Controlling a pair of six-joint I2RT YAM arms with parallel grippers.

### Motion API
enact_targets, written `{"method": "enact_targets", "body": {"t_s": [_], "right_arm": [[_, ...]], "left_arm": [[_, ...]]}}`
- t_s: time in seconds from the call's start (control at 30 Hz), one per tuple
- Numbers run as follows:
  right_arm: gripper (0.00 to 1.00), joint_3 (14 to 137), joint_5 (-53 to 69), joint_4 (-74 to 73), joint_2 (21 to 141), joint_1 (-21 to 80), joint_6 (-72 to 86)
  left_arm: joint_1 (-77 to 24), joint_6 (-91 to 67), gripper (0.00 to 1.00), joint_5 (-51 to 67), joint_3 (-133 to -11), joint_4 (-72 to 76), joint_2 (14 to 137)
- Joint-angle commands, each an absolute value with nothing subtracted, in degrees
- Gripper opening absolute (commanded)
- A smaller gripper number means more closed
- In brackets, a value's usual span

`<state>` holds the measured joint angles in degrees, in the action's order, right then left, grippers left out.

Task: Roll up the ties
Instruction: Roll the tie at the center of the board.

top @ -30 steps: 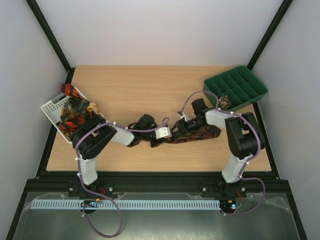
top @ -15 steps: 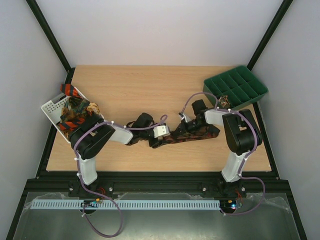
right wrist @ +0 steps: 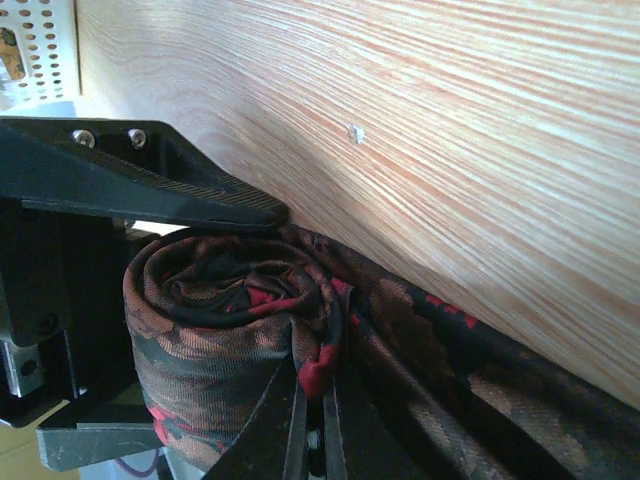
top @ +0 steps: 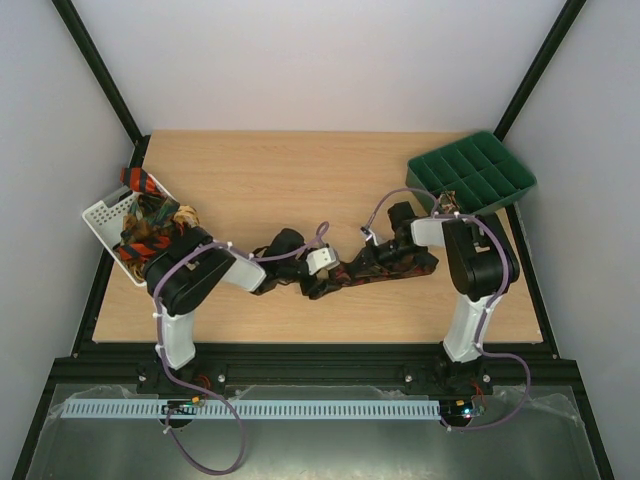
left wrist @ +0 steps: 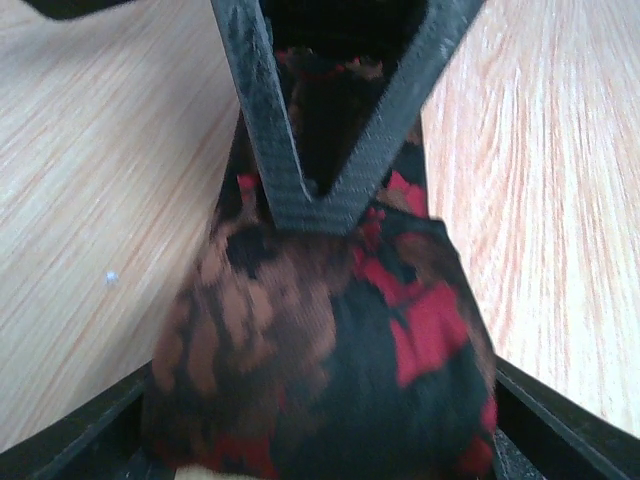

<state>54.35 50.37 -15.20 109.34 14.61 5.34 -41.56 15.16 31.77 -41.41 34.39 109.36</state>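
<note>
While the left gripper (left wrist: pixel 325 375) stands spread wide around the rolled end of the dark brown tie (top: pixel 388 266) lying mid-front on the table (top: pixel 300 180), the right gripper (right wrist: pixel 318 388) is clenched on that roll's fabric.

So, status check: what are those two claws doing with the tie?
Left gripper open, straddling rolled end of dark tie. Right gripper shut on it. Remainder unrolled, nothing blocking.
</note>
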Motion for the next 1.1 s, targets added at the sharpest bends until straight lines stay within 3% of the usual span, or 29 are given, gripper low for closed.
{"method": "enact_targets", "body": {"t_s": [0.0,0.1,0.2,0.3,0.47,0.57,0.73,0.93,1.0,1.07], "right_arm": [[0.03,52.30,38.46,-17.14,114.86,15.04,4.49],[0.03,53.23,39.50,-17.31,115.77,15.19,4.52],[0.06,53.58,39.16,-17.75,115.42,15.16,4.37],[0.19,54.38,38.87,-20.34,113.55,14.85,2.82],[0.43,55.08,40.99,-25.36,104.99,14.40,1.28],[0.48,55.06,45.42,-26.71,101.20,14.91,3.60],[0.47,54.18,51.08,-22.48,101.28,18.41,10.35],[0.42,55.73,48.28,-20.56,107.18,20.48,10.96],[0.31,57.36,44.73,-21.71,109.49,20.41,9.94],[0.12,58.13,43.06,-22.18,110.18,20.16,9.60]], "left_arm": [[-42.58,13.16,0.74,33.23,-44.33,38.50,113.89],[-43.71,15.55,0.68,32.45,-46.10,38.40,115.93],[-44.45,18.79,0.51,30.55,-46.88,35.43,116.34],[-44.09,22.11,0.35,28.04,-44.56,32.61,114.75],[-43.67,25.43,0.32,26.76,-39.51,28.71,111.76],[-43.85,24.64,0.34,26.13,-38.86,27.90,111.76],[-44.54,22.66,0.37,25.18,-39.10,28.15,112.39],[-44.64,22.72,0.38,24.83,-39.72,27.47,112.08],[-44.65,23.06,0.38,24.63,-39.89,27.10,112.02],[-44.65,23.39,0.38,24.52,-39.94,26.81,111.83]]}}
